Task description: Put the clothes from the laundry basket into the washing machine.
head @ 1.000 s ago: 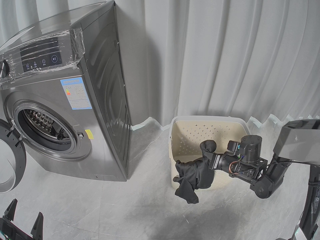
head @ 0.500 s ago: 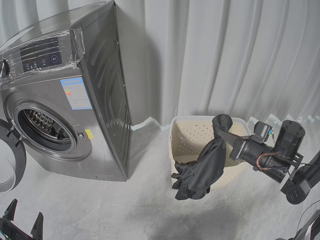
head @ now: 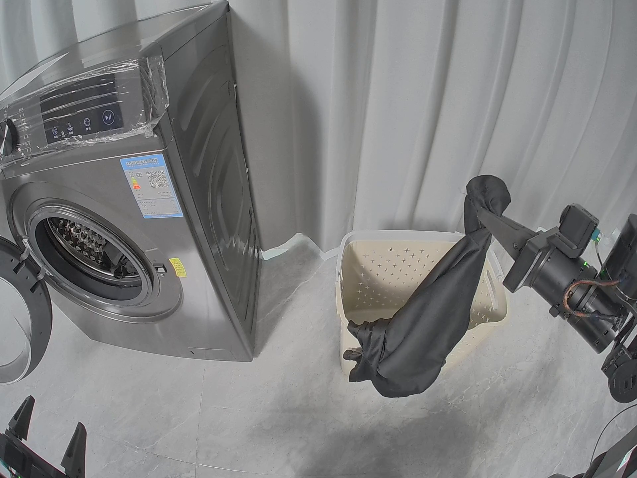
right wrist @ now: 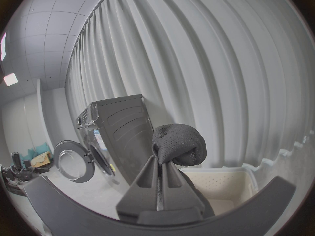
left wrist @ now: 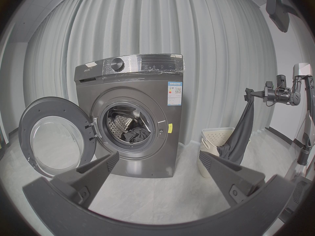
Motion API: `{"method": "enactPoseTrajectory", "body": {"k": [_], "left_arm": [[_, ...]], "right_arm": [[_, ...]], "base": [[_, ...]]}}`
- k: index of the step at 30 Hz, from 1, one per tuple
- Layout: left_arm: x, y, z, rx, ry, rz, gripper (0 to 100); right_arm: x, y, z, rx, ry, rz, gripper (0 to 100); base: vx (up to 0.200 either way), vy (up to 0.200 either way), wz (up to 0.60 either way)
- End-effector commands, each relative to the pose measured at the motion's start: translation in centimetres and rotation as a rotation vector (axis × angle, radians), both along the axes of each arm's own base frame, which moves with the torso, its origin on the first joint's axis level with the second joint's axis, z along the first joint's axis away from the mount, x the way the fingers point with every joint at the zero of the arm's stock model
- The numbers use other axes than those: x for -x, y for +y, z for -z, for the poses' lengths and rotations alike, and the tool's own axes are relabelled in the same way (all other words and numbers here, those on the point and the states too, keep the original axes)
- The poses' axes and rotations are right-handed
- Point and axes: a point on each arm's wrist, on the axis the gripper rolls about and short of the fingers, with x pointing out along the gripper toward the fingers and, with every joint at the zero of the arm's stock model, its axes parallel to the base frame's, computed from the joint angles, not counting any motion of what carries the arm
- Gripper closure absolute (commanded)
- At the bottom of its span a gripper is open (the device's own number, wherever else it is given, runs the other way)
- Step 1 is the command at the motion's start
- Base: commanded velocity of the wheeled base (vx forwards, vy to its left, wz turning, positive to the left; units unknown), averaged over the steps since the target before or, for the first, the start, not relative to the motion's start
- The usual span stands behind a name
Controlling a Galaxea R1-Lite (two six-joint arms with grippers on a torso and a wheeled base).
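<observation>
Pleated white curtains [head: 411, 87] are hung behind the scene, and a floor [head: 232, 406] of pale, grey-veined tiles is laid below. At the left a washing machine [head: 199, 167] is stood, a boxy grey metal body with clear film [head: 149, 74] over its control panel [head: 79, 117]. Its round door [left wrist: 54, 131] is swung wide, and a perforated steel drum [left wrist: 116, 123] is exposed, in which a dark crumpled piece of clothing [left wrist: 136, 135] is already laid. A laundry basket [head: 398, 235] of cream plastic, rectangular and pierced with small star-shaped holes, is set on the floor to the machine's right, apart from it.

The lifting-out step is judged to be in hand. A black garment [head: 431, 313], limp and finely meshed, is held up by one bunched end above the basket's far rim and is stretched down in a long drape; its lower folds appear to be caught at the near rim. That bunched end is pinched between the pressed-together fingers of the right claw [head: 483, 214]. The left claw [head: 52, 419] is held low near the machine door, its fingers spread with nothing between them.

Next, the garment would have to be raised until its tail is freed from the basket, carried across to the drum mouth and pushed well inside before being released
</observation>
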Motion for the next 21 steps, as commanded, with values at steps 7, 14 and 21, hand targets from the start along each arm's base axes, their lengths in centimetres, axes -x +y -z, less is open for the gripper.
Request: {"method": "enactPoseTrajectory", "body": {"k": [7, 14, 21], "left_arm": [[0.0, 0.0, 0.5, 0.002, 0.000, 0.002, 0], [0.0, 0.0, 0.5, 0.002, 0.000, 0.002, 0], [0.0, 0.0, 0.5, 0.001, 0.000, 0.000, 0]], "right_arm": [[1.3, -0.8, -1.7, 0.016, -0.022, 0.058, 100], [2.8, -1.0, -2.6, 0.017, -0.019, 0.029, 100], [3.1, -0.6, -2.2, 0.027, -0.006, 0.001, 100]], "base": [[-0.200, 0.000, 0.00], [-0.143, 0.000, 0.00], [0.000, 0.000, 0.00]]}}
